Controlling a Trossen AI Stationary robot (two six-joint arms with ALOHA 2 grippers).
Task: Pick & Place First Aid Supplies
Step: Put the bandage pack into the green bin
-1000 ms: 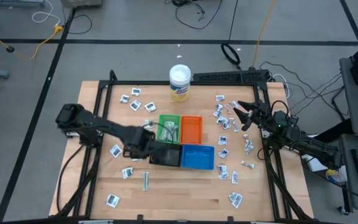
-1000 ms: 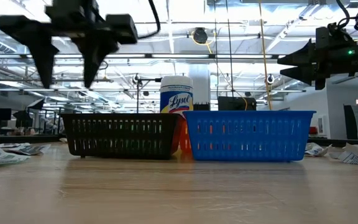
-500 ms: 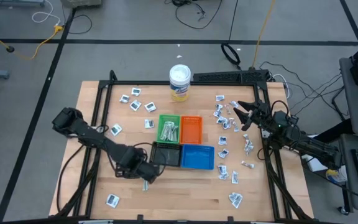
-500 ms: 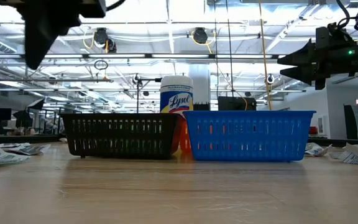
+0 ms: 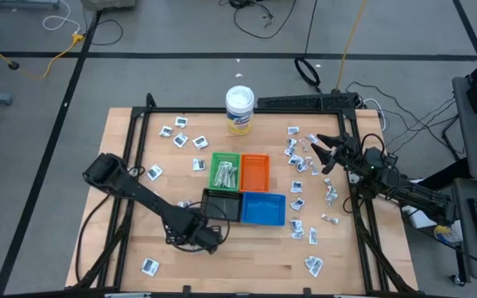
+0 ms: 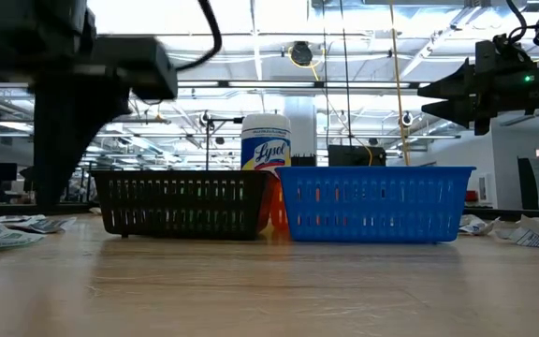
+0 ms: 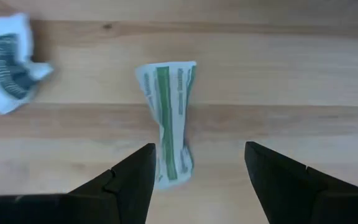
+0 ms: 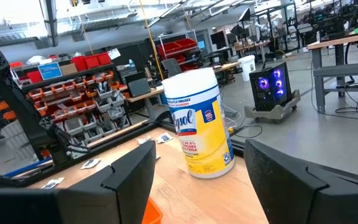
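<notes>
Left end effector (image 7: pixel 196 163) low in the high view's centre-left, below the black tray (image 5: pixel 222 204), fingers apart, empty, poised over a green-striped wrapped strip (image 7: pixel 169 121) flat on the worktop (image 5: pixel 371 261). Right end effector (image 5: pixel 315 153) open, empty, at right.

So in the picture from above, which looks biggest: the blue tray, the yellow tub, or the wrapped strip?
1. Blue tray, the largest.
2. Yellow-labelled tub.
3. Wrapped strip, mostly hidden under the left arm from above, but clearly the smallest.
</notes>
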